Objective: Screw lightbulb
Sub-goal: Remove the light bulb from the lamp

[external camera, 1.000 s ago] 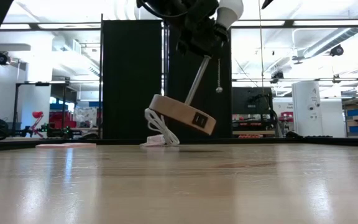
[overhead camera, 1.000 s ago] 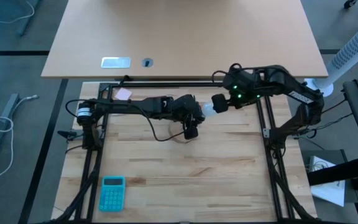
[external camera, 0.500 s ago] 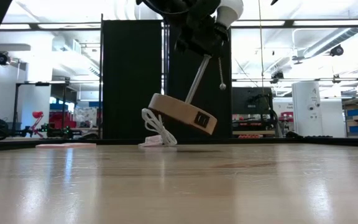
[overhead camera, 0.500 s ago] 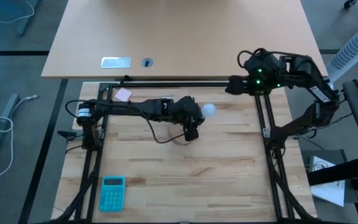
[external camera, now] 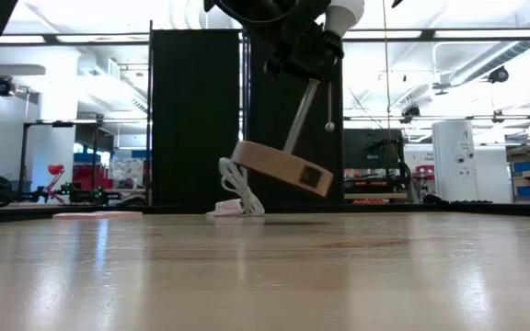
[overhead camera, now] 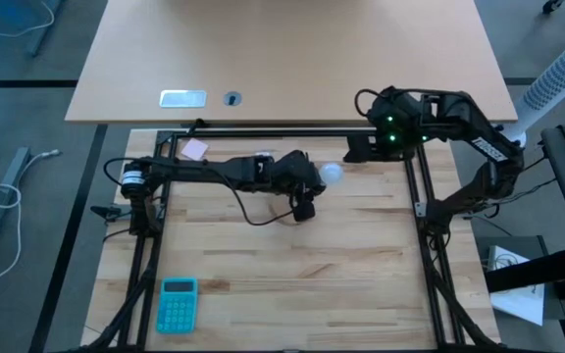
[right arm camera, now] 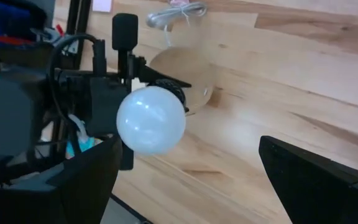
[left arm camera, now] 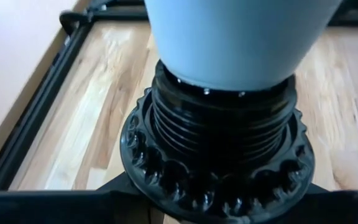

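- A light wooden table (overhead camera: pixel 263 265) sits inside a black frame, with a turquoise calculator (overhead camera: pixel 176 303) near its front left corner.
- The left gripper (overhead camera: pixel 305 181) is clamped on the black socket (left arm camera: pixel 219 158) of a lamp, whose wooden disc (external camera: pixel 282 168) hangs tilted above the table in the low view.
- The lightbulb (overhead camera: pixel 332 175) sits in that socket, its white globe (right arm camera: pixel 150 119) pointing toward the right arm.
- The right gripper (overhead camera: pixel 356 147) is apart from the bulb, fingers (right arm camera: pixel 309 177) spread wide and empty.
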You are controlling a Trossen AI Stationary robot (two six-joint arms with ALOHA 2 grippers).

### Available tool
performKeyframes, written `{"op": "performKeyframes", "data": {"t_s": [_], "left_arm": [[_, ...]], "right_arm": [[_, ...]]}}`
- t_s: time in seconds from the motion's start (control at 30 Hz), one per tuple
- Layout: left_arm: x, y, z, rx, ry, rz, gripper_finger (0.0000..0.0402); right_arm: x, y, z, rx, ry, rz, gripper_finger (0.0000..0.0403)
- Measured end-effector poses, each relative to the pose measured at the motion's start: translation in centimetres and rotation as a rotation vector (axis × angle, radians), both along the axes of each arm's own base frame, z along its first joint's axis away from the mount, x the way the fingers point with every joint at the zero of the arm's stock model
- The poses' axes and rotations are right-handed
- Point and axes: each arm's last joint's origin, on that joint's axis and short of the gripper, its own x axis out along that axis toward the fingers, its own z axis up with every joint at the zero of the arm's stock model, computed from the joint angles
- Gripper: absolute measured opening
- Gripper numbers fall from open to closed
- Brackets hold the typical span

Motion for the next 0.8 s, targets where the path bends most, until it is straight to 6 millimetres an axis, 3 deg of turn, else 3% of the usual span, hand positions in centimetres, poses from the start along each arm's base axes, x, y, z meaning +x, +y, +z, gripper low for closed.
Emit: {"op": "performKeyframes", "data": {"t_s": [0.3, 0.57, 0.8], "left_arm": [[0.4, -0.6, -2.3, 0.017, -0.125, -0.028, 0.0134], [-0.3, -2.1, -5.6, -0.115, -0.48, 0.093, 0.0134], [-1.5, -2.4, -8.1, -0.087, -0.459, 0.184, 0.0134]], "right_arm": [[-0.1, -0.1, 0.0, -0.092, 0.017, 0.081, 0.0375], [-1.5, 0.1, 0.9, -0.143, -0.018, 0.128, 0.0375], [-2.8, 0.5, 2.2, -0.193, -0.091, 0.138, 0.0375]]}}
